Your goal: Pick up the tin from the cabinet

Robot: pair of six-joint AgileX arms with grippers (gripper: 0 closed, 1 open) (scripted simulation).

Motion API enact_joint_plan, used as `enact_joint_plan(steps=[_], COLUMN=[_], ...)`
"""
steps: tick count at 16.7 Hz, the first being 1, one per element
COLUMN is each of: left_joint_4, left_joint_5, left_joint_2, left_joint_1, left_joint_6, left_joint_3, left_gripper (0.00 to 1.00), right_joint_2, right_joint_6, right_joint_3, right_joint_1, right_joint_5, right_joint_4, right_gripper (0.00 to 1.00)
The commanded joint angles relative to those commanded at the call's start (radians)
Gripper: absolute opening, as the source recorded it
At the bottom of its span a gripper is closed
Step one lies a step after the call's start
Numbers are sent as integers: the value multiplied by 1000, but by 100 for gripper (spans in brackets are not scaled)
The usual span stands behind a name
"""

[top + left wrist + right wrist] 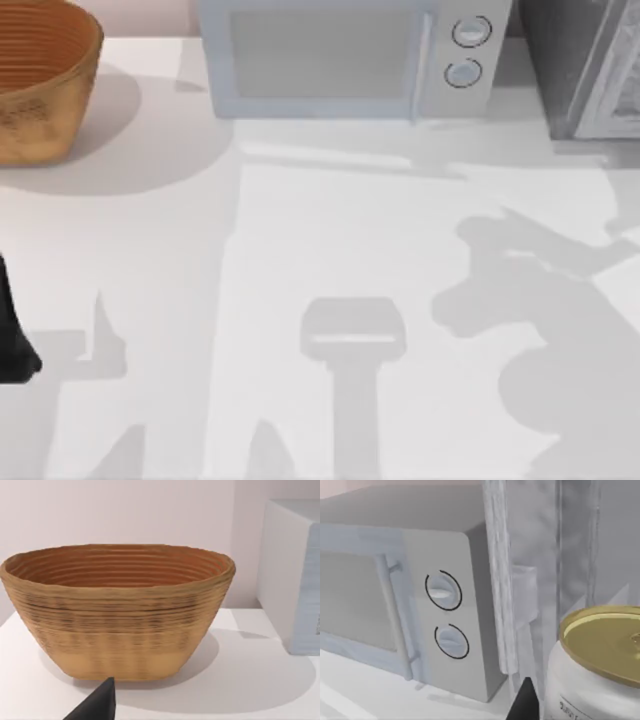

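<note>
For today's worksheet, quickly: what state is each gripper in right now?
Left gripper: cannot be told, near the woven basket.
Right gripper: cannot be told, beside the tin.

The tin [600, 670] has a glossy brass-coloured metal lid (white body), the basket [117, 610] rough ribbed weave.

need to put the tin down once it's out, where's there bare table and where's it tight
Bare table runs across the middle and front, bordered by the basket at rear left and the microwave at rear centre. It is crowded at rear right: the tin sits close to the cabinet right beside the microwave.
</note>
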Motion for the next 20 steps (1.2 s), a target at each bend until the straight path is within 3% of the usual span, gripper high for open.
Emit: enact_joint_plan(steps=[14,20], left_joint_4=[0,0], left_joint_5=[0,0], left_joint_2=[0,0], left_joint_1=[0,0], left_joint_6=[0,0], left_joint_3=[0,0], left_gripper=[100,100], right_joint_2=[617,665], right_joint_6=[11,9], right_joint_3=[332,371], right_joint_1=[-248,-275], right_joint_5=[-463,-517], right_joint_4=[387,426], right_gripper=[0,0])
